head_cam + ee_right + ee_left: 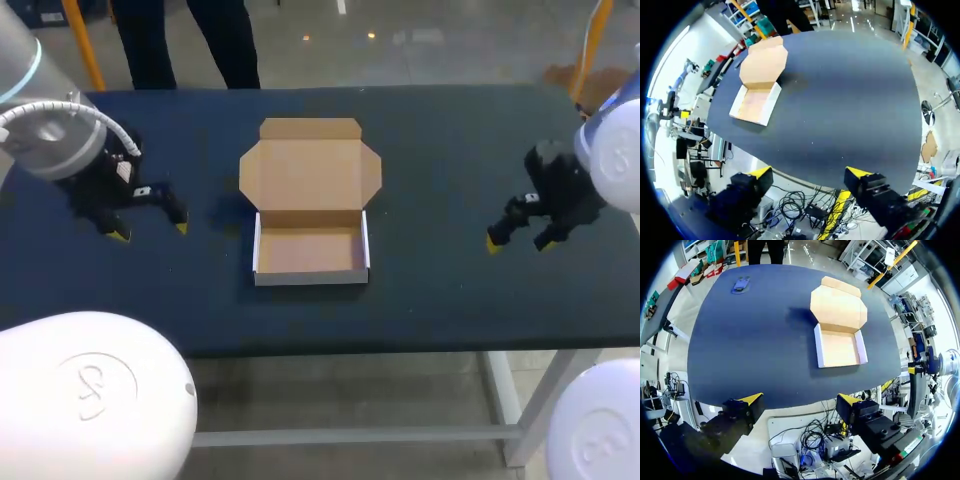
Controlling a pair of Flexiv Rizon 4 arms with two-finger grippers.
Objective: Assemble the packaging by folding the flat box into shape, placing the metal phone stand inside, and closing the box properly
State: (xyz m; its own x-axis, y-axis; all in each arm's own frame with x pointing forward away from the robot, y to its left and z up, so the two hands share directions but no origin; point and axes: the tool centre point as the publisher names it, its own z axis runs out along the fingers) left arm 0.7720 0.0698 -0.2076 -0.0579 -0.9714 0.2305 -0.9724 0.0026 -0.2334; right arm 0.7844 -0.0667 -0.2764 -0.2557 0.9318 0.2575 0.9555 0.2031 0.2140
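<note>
The cardboard box sits mid-table, folded into a shallow white-sided tray, with its brown lid standing open and tilted back behind it. The tray is empty, as the right wrist view also shows. A small grey-blue metal object, likely the phone stand, lies at the table's far left corner; my left arm hides it in the head view. My left gripper hangs open left of the box, holding nothing. My right gripper hangs open right of the box, also holding nothing.
The dark blue table carries only the box and the small object. Both grippers hover near the table's front edge, each well apart from the box.
</note>
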